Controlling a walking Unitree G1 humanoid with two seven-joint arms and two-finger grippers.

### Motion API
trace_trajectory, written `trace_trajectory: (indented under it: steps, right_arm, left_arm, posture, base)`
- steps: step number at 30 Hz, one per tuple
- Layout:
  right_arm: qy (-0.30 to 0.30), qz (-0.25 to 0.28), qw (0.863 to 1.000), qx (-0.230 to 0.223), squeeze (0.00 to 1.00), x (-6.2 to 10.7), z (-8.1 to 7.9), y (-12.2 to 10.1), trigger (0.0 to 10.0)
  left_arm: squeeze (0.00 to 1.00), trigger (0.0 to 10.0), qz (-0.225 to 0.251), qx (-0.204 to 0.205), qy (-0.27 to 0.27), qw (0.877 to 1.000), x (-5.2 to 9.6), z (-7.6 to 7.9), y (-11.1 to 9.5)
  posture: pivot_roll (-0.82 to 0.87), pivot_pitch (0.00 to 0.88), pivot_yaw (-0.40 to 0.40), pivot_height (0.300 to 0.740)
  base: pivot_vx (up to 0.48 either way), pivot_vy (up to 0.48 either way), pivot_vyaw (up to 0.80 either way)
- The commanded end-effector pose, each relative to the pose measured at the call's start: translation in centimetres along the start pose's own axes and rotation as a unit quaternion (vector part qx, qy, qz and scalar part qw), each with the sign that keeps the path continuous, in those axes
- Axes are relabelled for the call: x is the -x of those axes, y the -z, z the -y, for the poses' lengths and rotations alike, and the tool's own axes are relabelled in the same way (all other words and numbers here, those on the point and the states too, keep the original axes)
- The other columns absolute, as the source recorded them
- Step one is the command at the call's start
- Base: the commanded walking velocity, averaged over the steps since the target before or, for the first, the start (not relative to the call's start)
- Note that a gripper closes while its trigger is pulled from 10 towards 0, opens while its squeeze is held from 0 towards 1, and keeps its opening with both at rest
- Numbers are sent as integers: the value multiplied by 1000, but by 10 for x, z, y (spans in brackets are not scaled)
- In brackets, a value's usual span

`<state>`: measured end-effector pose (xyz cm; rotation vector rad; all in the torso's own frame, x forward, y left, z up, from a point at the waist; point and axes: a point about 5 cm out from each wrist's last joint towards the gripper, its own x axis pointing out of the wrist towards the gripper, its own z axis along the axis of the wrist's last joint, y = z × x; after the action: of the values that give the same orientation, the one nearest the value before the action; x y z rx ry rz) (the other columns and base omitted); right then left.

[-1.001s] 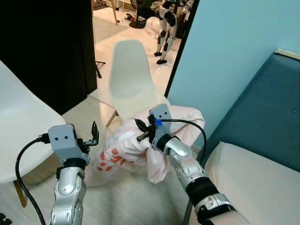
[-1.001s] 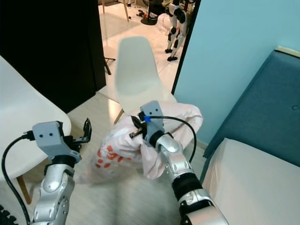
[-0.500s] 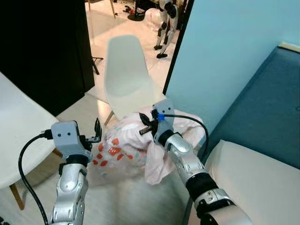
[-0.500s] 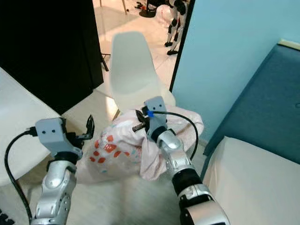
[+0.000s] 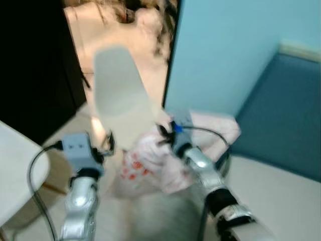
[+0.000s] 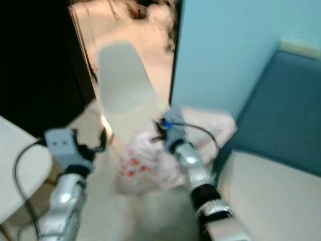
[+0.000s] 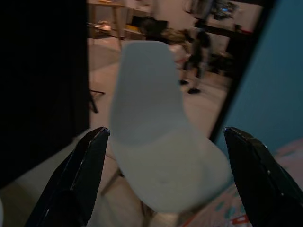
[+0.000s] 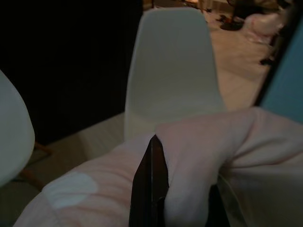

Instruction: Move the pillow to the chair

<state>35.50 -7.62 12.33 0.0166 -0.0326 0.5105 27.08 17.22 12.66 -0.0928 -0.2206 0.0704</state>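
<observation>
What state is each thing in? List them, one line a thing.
pillow: off the floor, bunched in the right pincer's grip, not yet on the chair.
right pincer: shut on the pillow's fabric.
left pincer: open, holding nothing, aimed at the chair.
chair: upright, seat bare.
second white chair: upright at the robot's left.

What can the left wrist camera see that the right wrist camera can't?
Only the left wrist view shows the left hand wide open, its two black fingers apart with nothing between them. Only the right wrist view shows the pink pillow bunched around the right hand, which is pinching it, plus the edge of a second white chair. Both show the white chair straight ahead and the dark wall beside it.
</observation>
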Motion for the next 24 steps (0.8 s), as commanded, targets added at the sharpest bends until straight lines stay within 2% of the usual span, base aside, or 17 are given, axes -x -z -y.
trace_trajectory:
  steps: [1,6,9,12,15,21,22,24]
  right_arm:
    - [-19,53,998,13,0,-9,-8,-22,10000]
    - [-22,54,998,9,0,-9,-9,-23,10000]
    - [-54,70,996,2,0,-7,-14,-25,10000]
    - [-95,87,991,-18,0,-5,-21,-29,10000]
    - [-102,95,990,-20,0,-5,-23,-32,10000]
    - [-116,109,985,-73,0,-7,-26,-37,10000]
    - [-94,108,984,-103,0,-9,-22,-37,10000]
    - [-69,106,984,-125,0,-10,-16,-37,10000]
  left_arm:
    - [0,10000,-14,-3,-7,1000,4,-4,5]
    - [0,10000,-14,-4,-8,1000,5,-4,5]
    - [0,10000,-14,-4,-10,1000,5,-5,5]
    - [0,10000,-14,-4,-9,1000,6,-4,5]
    - [0,10000,-15,-3,-9,1000,6,-4,5]
    - [0,10000,-16,-3,-7,1000,6,-3,5]
    - [0,10000,-17,-3,-6,1000,6,-2,6]
    - [0,10000,-17,-2,-5,1000,5,-2,6]
  posture:
    - [35,56,-110,740]
    - [38,58,-114,740]
    - [38,58,-114,740]
    - [38,60,-114,740]
    - [38,61,-114,740]
    - [34,64,-111,740]
    - [33,65,-111,740]
    - [32,62,-111,740]
  base:
    - [480,0,0]
    - [480,0,0]
    - [480,0,0]
    - [480,0,679]
    - [480,0,788]
    - [480,0,788]
    - [480,0,0]
    - [480,0,0]
